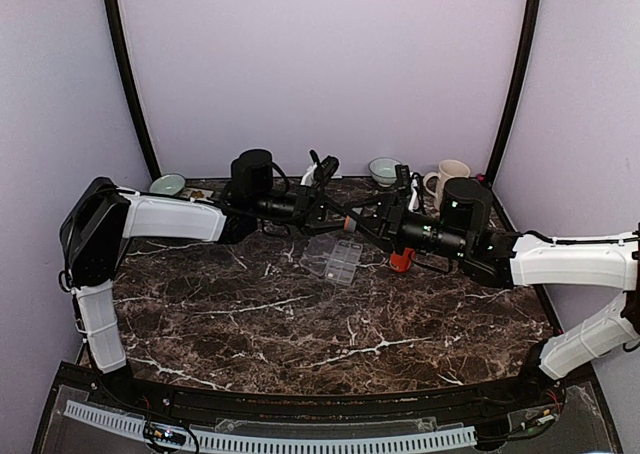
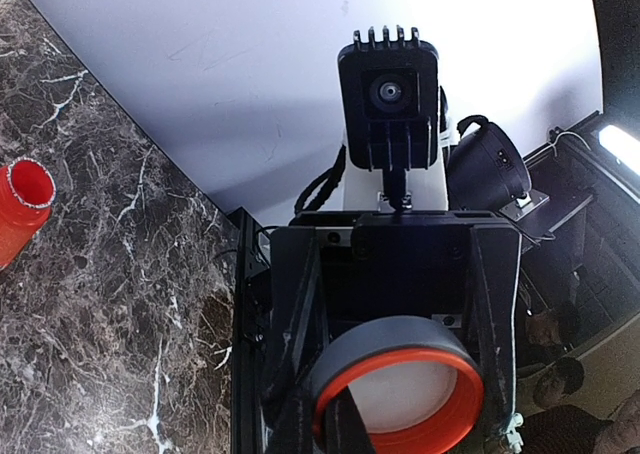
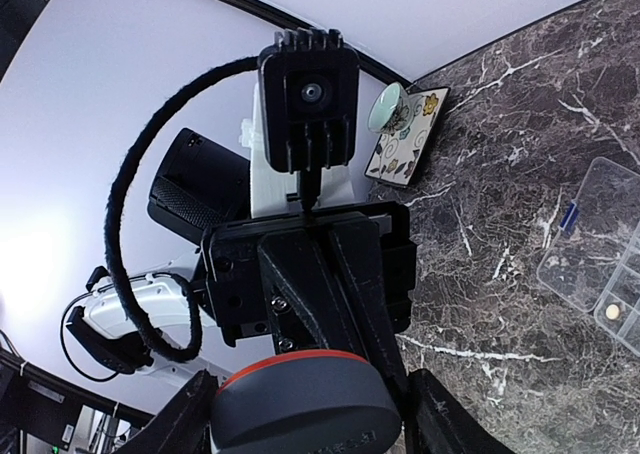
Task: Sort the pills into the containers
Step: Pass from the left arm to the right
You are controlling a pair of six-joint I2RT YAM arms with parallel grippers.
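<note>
The organiser box (image 1: 337, 260) lies flat on the dark marble worktop (image 1: 300, 324), just beyond its middle toward 12 o'clock, with its clear lid folded open to the 9 o'clock side. In the right wrist view one small yellowish pill (image 3: 612, 314) sits in a compartment, and a small blue item, too small to make out, lies elsewhere in the box. Above the box's far edge the left arm (image 1: 175, 217) and the right arm (image 1: 575, 259) meet nose to nose. The left jaws are pinched almost fully together on the rim of a grey cap (image 3: 300, 399) with an orange edge, holding it in the air. The right jaws stand apart, one finger on either side of that cap; I cannot tell whether they touch it. An orange bottle (image 1: 401, 260) with its mouth uncovered sits near the box at its 3 o'clock, under the right arm. Along the far edge, a pale bowl (image 1: 168, 184) rests at 10 o'clock beside a patterned mat (image 3: 405, 149), a second bowl (image 1: 384, 170) at 12 o'clock, and a mug (image 1: 450, 180) at 1 o'clock.
</note>
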